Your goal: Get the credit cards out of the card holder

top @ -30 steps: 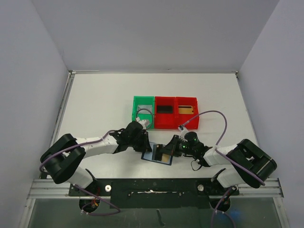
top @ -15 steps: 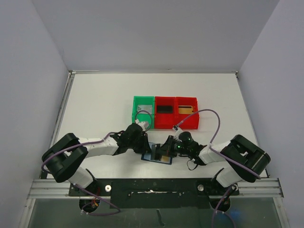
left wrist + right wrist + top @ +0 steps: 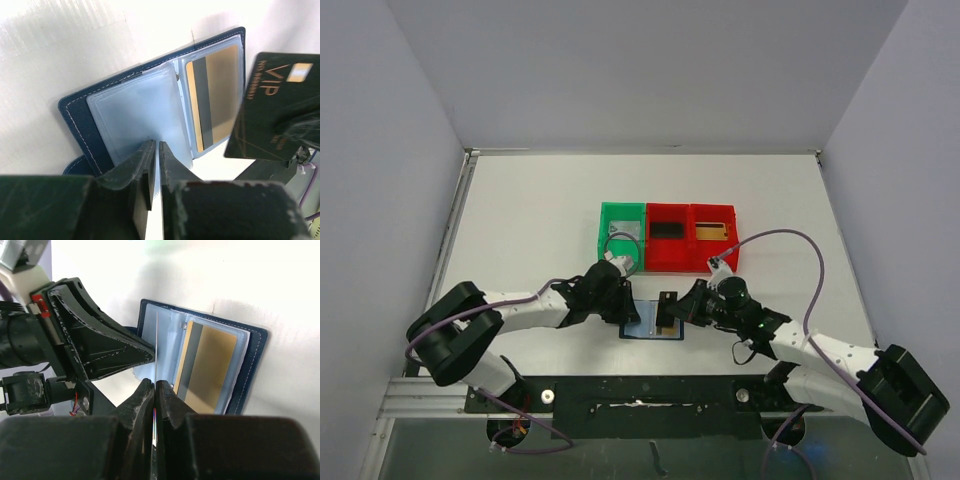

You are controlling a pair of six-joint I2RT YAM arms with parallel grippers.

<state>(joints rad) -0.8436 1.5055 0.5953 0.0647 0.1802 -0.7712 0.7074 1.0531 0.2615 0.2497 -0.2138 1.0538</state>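
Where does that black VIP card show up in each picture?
Top external: thin black rectangular VIP card, just below centre.
Left wrist: the card at right, face showing.
Right wrist: the card edge-on, a thin central line.
Shared landmark: open navy-blue bifold card holder.

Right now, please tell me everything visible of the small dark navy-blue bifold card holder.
The card holder lies open and flat on the white table, between the arms. It has a navy stitched cover and pale clear pockets inside. The right pocket holds a gold-orange card with a dark stripe; the left looks empty. The left fingers, closed, press on the left pocket's face.
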